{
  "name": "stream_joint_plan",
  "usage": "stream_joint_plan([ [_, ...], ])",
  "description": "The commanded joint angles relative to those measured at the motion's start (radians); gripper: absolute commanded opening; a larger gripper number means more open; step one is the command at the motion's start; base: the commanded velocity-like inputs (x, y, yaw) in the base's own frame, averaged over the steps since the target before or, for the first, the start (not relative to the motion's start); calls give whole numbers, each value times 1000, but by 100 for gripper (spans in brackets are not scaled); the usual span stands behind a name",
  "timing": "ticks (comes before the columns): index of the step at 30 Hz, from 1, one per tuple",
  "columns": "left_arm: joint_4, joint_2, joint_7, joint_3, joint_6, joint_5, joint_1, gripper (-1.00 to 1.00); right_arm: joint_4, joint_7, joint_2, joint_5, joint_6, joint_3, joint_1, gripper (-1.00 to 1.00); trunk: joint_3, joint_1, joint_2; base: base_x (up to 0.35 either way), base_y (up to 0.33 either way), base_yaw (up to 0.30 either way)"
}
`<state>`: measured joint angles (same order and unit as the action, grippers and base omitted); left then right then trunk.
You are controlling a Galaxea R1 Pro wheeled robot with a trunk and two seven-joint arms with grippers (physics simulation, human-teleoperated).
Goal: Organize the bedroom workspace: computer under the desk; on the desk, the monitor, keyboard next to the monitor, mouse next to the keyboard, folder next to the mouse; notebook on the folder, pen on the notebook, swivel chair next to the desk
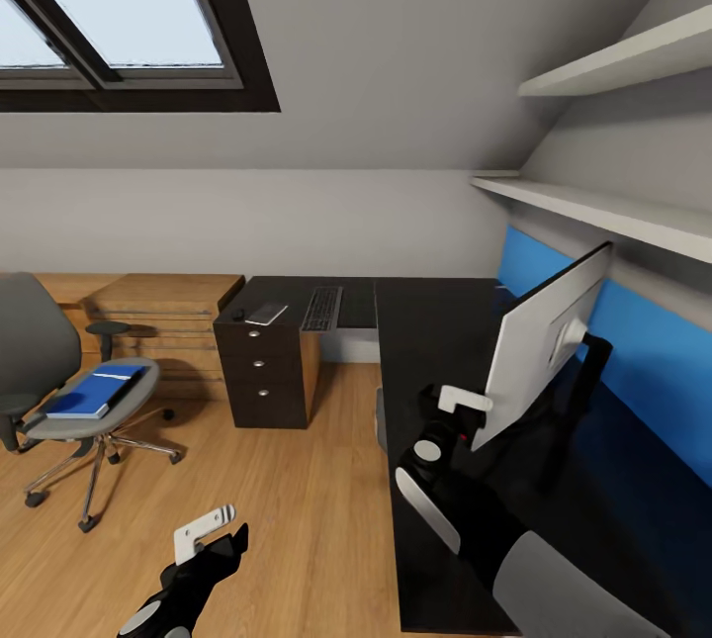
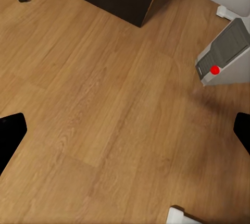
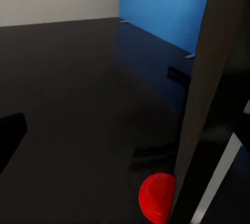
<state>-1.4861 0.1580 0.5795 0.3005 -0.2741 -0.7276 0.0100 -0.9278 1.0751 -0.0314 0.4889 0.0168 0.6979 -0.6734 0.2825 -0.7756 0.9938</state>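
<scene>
The monitor [image 1: 549,346] stands on the black desk [image 1: 435,341], tilted, with its white back toward me. Its edge [image 3: 205,83] and red dot [image 3: 158,198] sit just past my right gripper [image 1: 463,403], which is open; one finger [image 3: 10,135] shows. My left gripper [image 1: 222,534] hangs open over the floor. The computer [image 2: 224,54] stands on the floor under the desk. At the desk's far end lie the keyboard [image 1: 321,308] and a small pale notebook [image 1: 267,314]. The blue folder [image 1: 94,391] rests on the swivel chair [image 1: 40,351] at the left.
The black three-drawer unit [image 1: 262,376] stands under the desk's left end, and a wooden dresser [image 1: 163,317] stands behind the chair. Two wall shelves [image 1: 613,213] hang over the blue back panel [image 1: 653,361]. Wood plank floor [image 1: 297,519] lies between chair and desk.
</scene>
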Motion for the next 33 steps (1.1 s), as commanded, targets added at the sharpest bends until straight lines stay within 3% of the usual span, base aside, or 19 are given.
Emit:
stream_joint_plan([
  [1,-2,1,7,2,-2,-6,1,100,1,6,1,7,2,-1,-2,100,1,0,1,0,0,0],
  [18,-2,2,7,0,-2,-6,1,100,4,9,11,8,2,-11,-2,100,1,0,1,0,0,0],
  [25,-2,2,8,0,-2,-6,1,100,15,21,20,8,2,-72,-2,100,1,0,1,0,0,0],
  [33,-2,2,7,0,-2,-6,1,100,24,22,23,8,3,-114,-2,100,1,0,1,0,0,0],
])
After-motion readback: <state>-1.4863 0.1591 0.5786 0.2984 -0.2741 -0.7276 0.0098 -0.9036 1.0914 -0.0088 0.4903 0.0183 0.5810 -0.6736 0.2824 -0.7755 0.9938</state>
